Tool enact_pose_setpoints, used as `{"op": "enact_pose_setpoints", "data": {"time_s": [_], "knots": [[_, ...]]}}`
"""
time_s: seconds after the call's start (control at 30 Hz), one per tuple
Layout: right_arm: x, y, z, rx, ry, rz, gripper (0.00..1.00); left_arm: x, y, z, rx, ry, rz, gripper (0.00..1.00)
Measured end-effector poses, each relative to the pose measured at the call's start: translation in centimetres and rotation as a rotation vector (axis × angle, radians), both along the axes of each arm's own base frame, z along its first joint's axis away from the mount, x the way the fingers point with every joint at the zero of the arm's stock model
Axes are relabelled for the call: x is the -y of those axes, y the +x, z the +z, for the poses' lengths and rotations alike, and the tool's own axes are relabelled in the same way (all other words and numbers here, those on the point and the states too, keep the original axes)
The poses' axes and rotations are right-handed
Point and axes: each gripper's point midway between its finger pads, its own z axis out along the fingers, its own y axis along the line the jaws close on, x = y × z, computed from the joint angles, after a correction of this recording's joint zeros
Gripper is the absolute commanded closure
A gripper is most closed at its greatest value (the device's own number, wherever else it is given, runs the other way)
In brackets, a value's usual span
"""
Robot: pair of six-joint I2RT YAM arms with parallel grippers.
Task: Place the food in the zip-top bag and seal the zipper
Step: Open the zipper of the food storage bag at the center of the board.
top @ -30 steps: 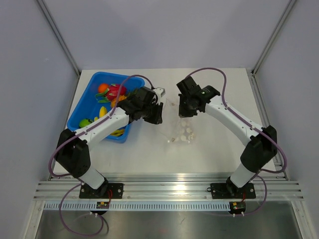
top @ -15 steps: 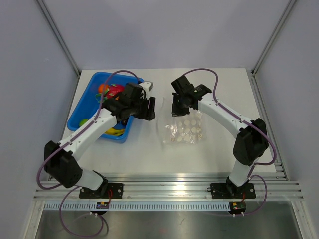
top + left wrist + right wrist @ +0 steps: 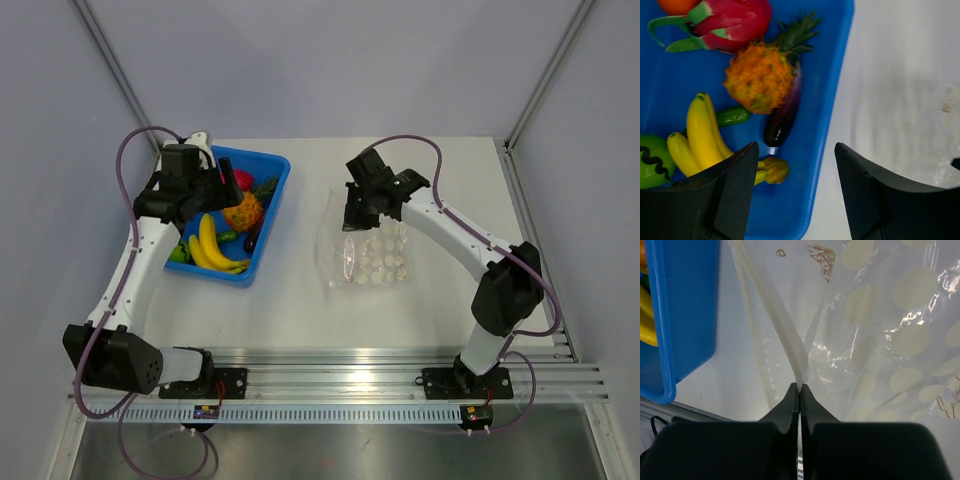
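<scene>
Zip-top bag (image 3: 372,262) opens toward bin (image 3: 825,100); right tool (image 3: 799,387) pinches it, left tool (image 3: 795,146) gapes.

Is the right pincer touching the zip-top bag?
Touching. The right wrist view shows the right pincer shut on the zipper of the zip-top bag.

one bin (image 3: 825,100), one zip-top bag (image 3: 368,255), one pineapple (image 3: 759,77), one dragon fruit (image 3: 732,20), one eggplant (image 3: 784,115), one banana bunch (image 3: 702,132).
</scene>
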Motion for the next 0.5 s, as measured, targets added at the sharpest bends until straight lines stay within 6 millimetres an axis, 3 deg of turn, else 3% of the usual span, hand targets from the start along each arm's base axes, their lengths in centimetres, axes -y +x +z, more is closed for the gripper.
{"op": "enact_pose_setpoints", "data": {"time_s": [0.13, 0.3, 0.5], "knots": [[-0.1, -0.1, 1.0, 0.019, 0.023, 0.006, 1.00, -2.9, 0.3, -1.5, -0.057, 0.031, 0.095, 0.32], [-0.3, 0.0, 1.4, 0.033, 0.041, 0.010, 1.00, -4.5, 0.6, -4.0, -0.131, 0.065, 0.150, 0.29], [-0.6, -0.3, 1.1, 0.023, 0.051, 0.020, 1.00, -7.1, -0.4, -7.0, -0.219, 0.181, 0.244, 0.28]]}}
